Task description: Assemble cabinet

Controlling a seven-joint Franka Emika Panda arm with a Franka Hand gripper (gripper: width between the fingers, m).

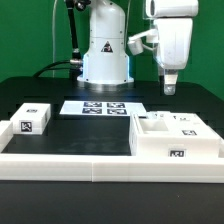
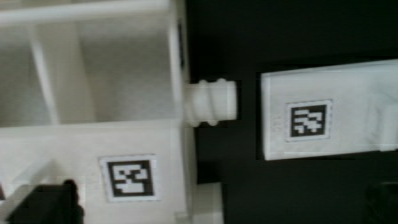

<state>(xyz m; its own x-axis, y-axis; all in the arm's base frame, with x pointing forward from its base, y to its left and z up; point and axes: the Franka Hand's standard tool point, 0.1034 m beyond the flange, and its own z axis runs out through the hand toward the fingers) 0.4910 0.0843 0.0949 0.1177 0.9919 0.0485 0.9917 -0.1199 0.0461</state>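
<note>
The white cabinet body [image 1: 175, 140] lies at the exterior view's right front, open side up, with a tag on its front wall. My gripper [image 1: 170, 88] hangs above its far part, open and empty. In the wrist view the body [image 2: 80, 150] shows its inner walls, a tag and a round white knob [image 2: 214, 102] sticking out of its side. A smaller white tagged panel [image 2: 329, 112] lies flat on the black table just past the knob. My dark fingertips [image 2: 43, 205] show at the picture's edge, far apart, nothing between them; the gripper [image 2: 214, 208] is over the body's edge.
A small tagged white block [image 1: 30, 118] lies at the exterior view's left. The marker board [image 1: 97, 107] lies in the middle in front of the robot base [image 1: 105, 60]. A low white border rail [image 1: 90, 165] runs along the front.
</note>
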